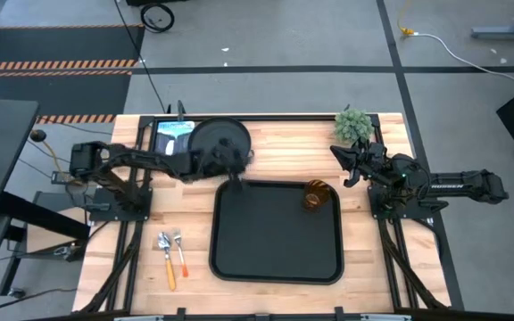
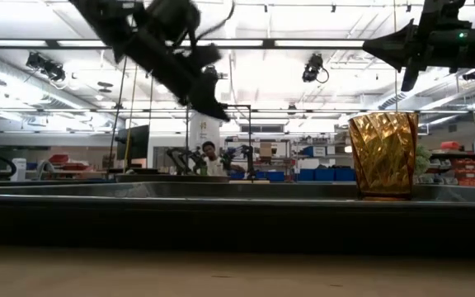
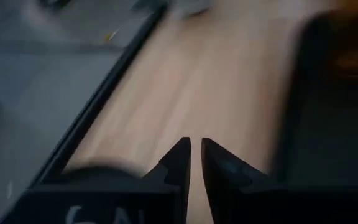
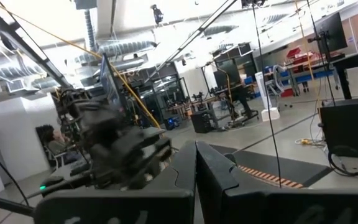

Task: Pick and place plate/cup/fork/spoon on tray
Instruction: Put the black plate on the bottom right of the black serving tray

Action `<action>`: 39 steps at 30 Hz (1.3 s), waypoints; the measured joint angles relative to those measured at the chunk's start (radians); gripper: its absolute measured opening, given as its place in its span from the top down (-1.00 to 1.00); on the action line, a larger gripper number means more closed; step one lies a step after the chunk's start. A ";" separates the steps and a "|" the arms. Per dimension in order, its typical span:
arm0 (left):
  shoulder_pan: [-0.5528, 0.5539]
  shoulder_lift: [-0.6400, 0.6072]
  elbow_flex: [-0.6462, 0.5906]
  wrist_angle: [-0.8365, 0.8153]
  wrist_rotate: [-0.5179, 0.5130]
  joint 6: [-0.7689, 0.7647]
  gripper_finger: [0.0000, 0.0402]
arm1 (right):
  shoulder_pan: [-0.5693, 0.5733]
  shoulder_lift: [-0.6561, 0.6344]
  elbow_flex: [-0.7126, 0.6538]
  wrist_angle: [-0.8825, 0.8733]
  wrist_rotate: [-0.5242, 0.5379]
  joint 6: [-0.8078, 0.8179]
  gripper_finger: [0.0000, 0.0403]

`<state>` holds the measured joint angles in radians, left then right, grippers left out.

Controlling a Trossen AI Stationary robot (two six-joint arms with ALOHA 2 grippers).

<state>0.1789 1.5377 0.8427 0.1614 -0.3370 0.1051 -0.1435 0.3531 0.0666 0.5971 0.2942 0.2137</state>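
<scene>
Left gripper (image 1: 236,183), fingers nearly closed and empty, hovers between plate (image 1: 219,143) and tray (image 1: 277,232). Cup (image 1: 317,195) stands on tray. Right gripper (image 1: 340,156) closed, raised. Fork (image 1: 180,251) and spoon (image 1: 167,258) lie on worktop (image 1: 266,152).

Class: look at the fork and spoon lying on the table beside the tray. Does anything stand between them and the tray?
Nothing visible does. The fork and spoon lie on bare wood left of the tray, whose near part is bare; the cup stands in its far right corner.

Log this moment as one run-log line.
cup: on tray | plate: off tray | fork, spoon: on table | left gripper: shut, empty | right gripper: shut, raised
</scene>
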 joint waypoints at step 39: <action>0.693 0.007 0.051 -0.800 0.218 -0.409 0.10 | 0.004 0.094 0.000 0.023 -0.001 0.012 0.95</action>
<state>0.8717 1.5444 0.8940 -0.6384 -0.1195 -0.3040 -0.1398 0.4469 0.0662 0.6201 0.2928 0.2256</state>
